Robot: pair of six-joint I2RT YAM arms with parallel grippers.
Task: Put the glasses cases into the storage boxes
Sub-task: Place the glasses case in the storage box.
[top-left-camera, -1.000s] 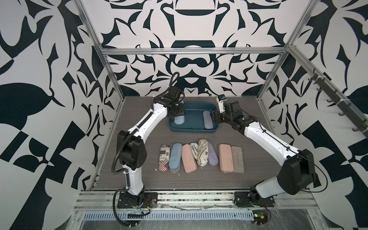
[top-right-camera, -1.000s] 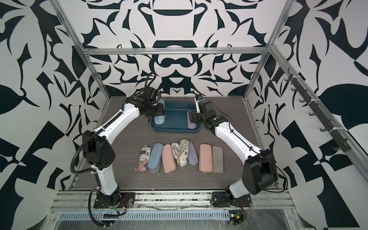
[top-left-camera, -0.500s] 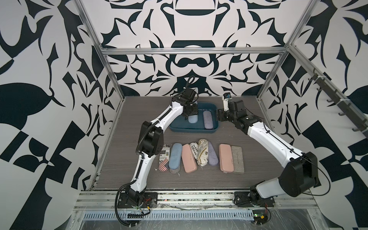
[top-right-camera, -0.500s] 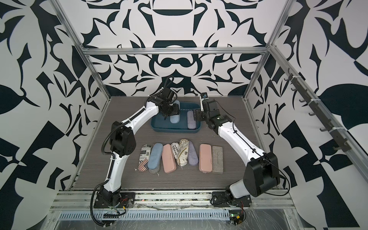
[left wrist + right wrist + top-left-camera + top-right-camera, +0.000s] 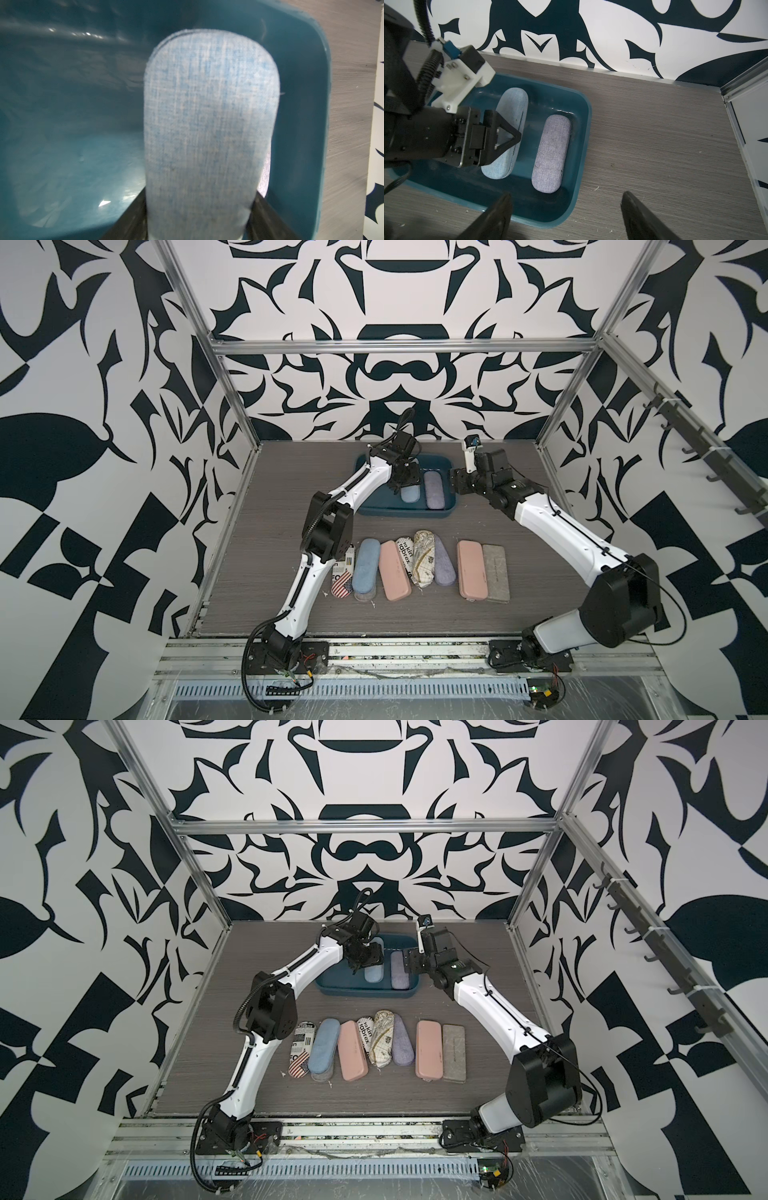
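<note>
1. Change over the last second: light blue case (image 5: pixel 409 494) carried from the left end of the storage tray (image 5: pixel 415 516) rightward to its middle. Now lying lengthwise, near to far, just left of the lavender case (image 5: pixel 434 494), with a strip of tray floor showing between the two.
2. Meaning for the task: second case as good as delivered, with release and withdrawal judged the only steps left for it. Free room kept at the left of the tray for more cases.
3. Left gripper (image 5: pixel 197 218): closed across the width of the light blue case around the middle of its length, one dark finger (image 5: pixel 133 218) on each flank in the left wrist view. Resting on the tray floor or just above it: cannot tell.
4. Right gripper (image 5: pixel 566 216): jaws spread wide, nothing between them, standing just outside the right wall of the tray.
5. Tray contents: the two cases above, parallel and flat, both in the right half. Left half largely hidden behind the left arm in both top views.
6. Still on the table (image 5: pixel 270 572), in a row near the tray:
   - flag-print case (image 5: pixel 343 576)
   - second light blue case (image 5: pixel 366 566), seemingly on top of a grey one
   - pink case (image 5: pixel 395 570)
   - newspaper-print case (image 5: pixel 405 558)
   - map-print case (image 5: pixel 424 564)
   - second lavender case (image 5: pixel 444 568)
   - second pink case (image 5: pixel 471 570)
   - grey felt case (image 5: pixel 496 572)
</note>
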